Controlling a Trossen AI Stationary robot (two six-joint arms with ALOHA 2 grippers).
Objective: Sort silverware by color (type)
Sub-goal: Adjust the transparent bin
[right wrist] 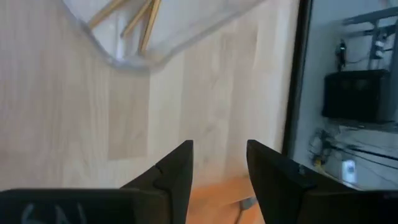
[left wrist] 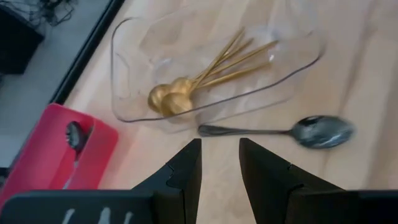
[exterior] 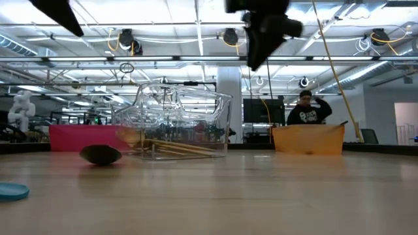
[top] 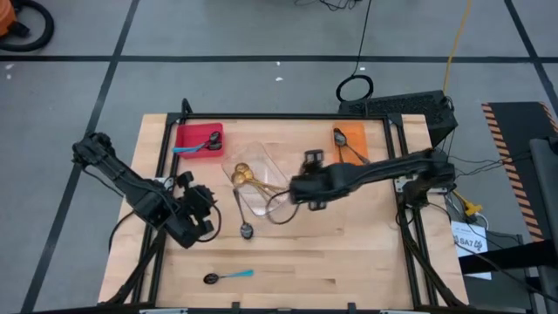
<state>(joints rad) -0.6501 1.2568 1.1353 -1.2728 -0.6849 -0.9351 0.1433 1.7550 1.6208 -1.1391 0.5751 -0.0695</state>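
Observation:
A clear tray (top: 253, 179) near the middle of the table holds several gold spoons (left wrist: 205, 78). A red tray (top: 199, 141) at the far left holds a blue-handled spoon (top: 193, 146). An orange tray (top: 350, 139) at the far right holds a dark spoon (top: 349, 148). A dark silvery spoon (top: 243, 216) lies flat on the table just in front of the clear tray, and it also shows in the left wrist view (left wrist: 280, 130). A blue-handled spoon (top: 228, 276) lies near the front edge. My left gripper (left wrist: 221, 152) is open and empty, left of the silvery spoon (top: 207, 208). My right gripper (right wrist: 219, 155) is open and empty, above the table between the clear and orange trays (top: 311, 164).
The black table frame (top: 397, 166) runs along the right and far sides. In the low view a person (exterior: 307, 109) shows in the room behind the table. Bare wood lies in front of the trays toward the right (top: 349, 253).

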